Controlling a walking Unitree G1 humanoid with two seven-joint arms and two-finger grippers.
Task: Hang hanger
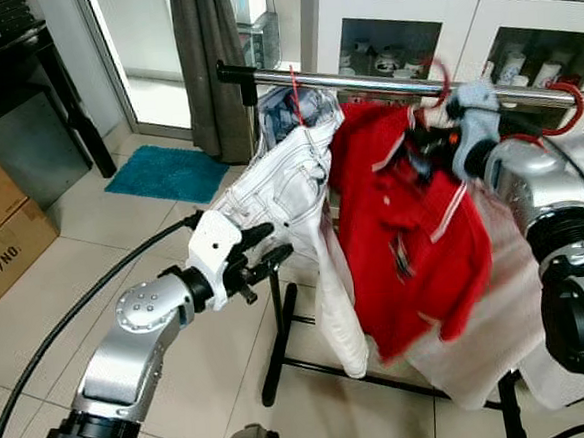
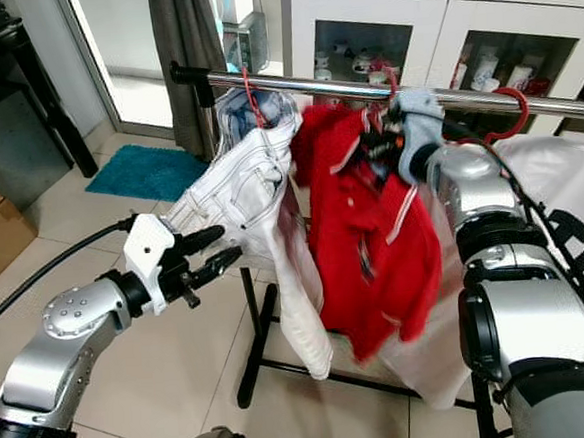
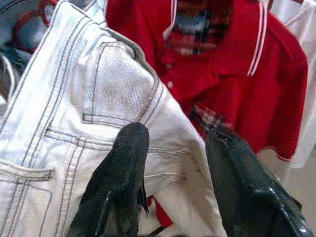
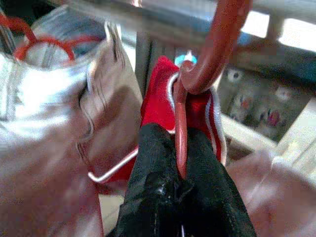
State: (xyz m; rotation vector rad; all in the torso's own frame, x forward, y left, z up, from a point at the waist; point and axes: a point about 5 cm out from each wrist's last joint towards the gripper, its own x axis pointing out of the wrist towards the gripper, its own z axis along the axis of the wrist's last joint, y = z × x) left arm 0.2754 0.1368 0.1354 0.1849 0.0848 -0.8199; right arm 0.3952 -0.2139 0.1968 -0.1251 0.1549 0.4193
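While the right end effector (image 4: 180, 163) pinches the stem of the red hanger (image 4: 197, 74) between fingers closed tight, the hook sits right at the rail (image 2: 524, 102), so the hanging step looks nearly done; whether the hook bears on the bar I cannot tell. The red polo shirt (image 2: 373, 233) hangs from it near the middle of the rail, between the white jeans (image 2: 250, 192) and a white T-shirt (image 2: 573, 219). The left end effector (image 2: 209, 255), fingers parted and empty, hovers at the jeans. Next, probably, lower the hook onto the rail and let go. The glass-fronted cabinet (image 2: 480, 35) behind holds small items, too blurred to name.
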